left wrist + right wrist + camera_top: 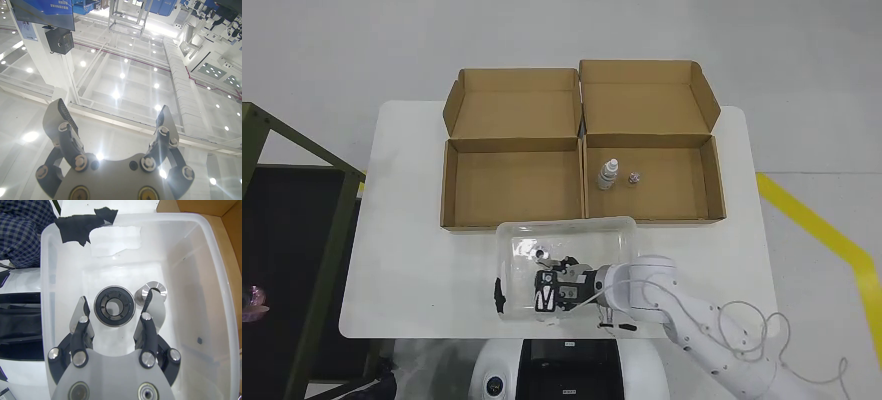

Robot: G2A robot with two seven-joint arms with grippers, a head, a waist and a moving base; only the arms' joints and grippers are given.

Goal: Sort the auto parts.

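On the white table (402,250), two open cardboard boxes (512,185) side by side, probably as sorting destinations. Parked out of the way, aimed at the ceiling: left gripper (112,109), spread wide, empty. Down inside a clear tub (217,256): right gripper (117,298), partly open, holding nothing, straddling a ring bearing (114,320), seemingly for a grasp. Lying flat, black-faced, steel-rimmed. Just beside, a shiny flanged sleeve (154,284).

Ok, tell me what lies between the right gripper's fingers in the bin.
A black ring bearing, lying flat on the floor of the clear bin and touching neither finger of the open right gripper. The right wrist view shows it.
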